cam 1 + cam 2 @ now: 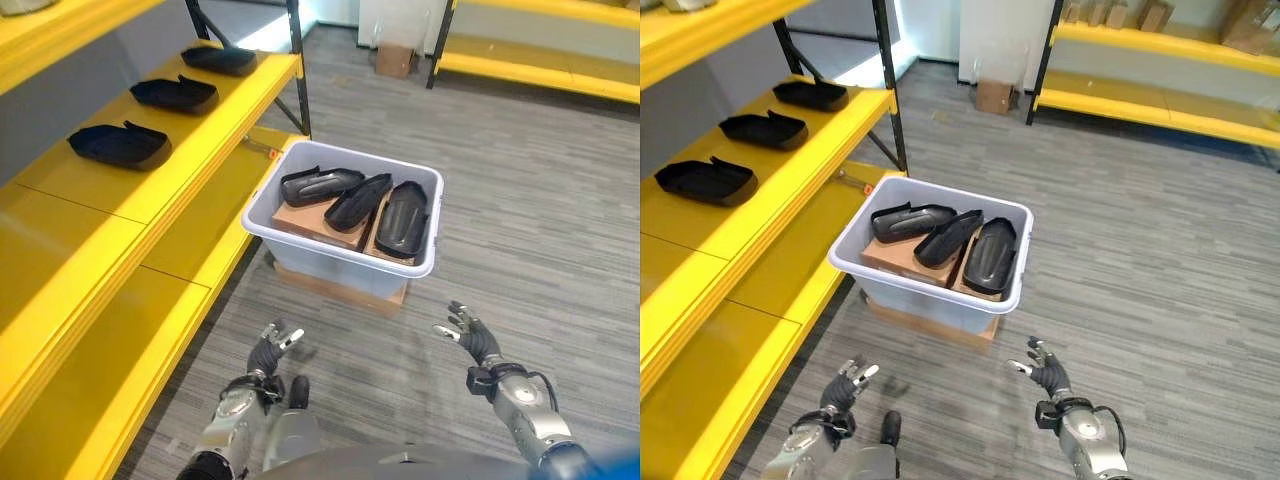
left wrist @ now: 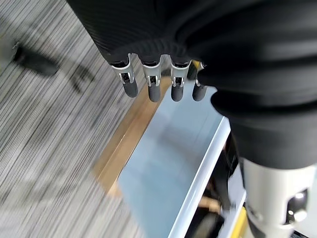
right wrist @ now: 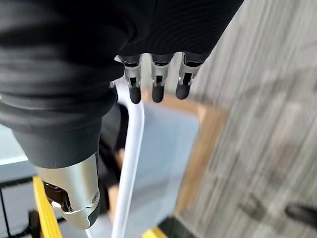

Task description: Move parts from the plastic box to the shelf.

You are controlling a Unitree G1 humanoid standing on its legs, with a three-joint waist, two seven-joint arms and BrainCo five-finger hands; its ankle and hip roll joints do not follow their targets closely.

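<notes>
A pale grey plastic box (image 1: 300, 245) sits on a flat cardboard piece on the floor, holding three black moulded parts (image 1: 318, 184) (image 1: 358, 200) (image 1: 403, 217) on cardboard inside. Three more black parts (image 1: 120, 145) (image 1: 176, 94) (image 1: 220, 59) lie in a row on the yellow shelf (image 1: 190, 150) to the left. My left hand (image 1: 272, 350) hovers high over the carpet in front of the box, fingers relaxed and holding nothing. My right hand (image 1: 470, 335) is to the right of it, also open and empty, short of the box's near right corner. The box wall (image 2: 168, 163) shows past the left fingers.
The yellow shelf's lower level (image 1: 110, 380) runs along the left, close to my left arm. A black upright post (image 1: 298, 70) stands behind the box. Another yellow rack (image 1: 540, 60) and a cardboard carton (image 1: 394, 60) stand far back. Grey carpet lies right of the box.
</notes>
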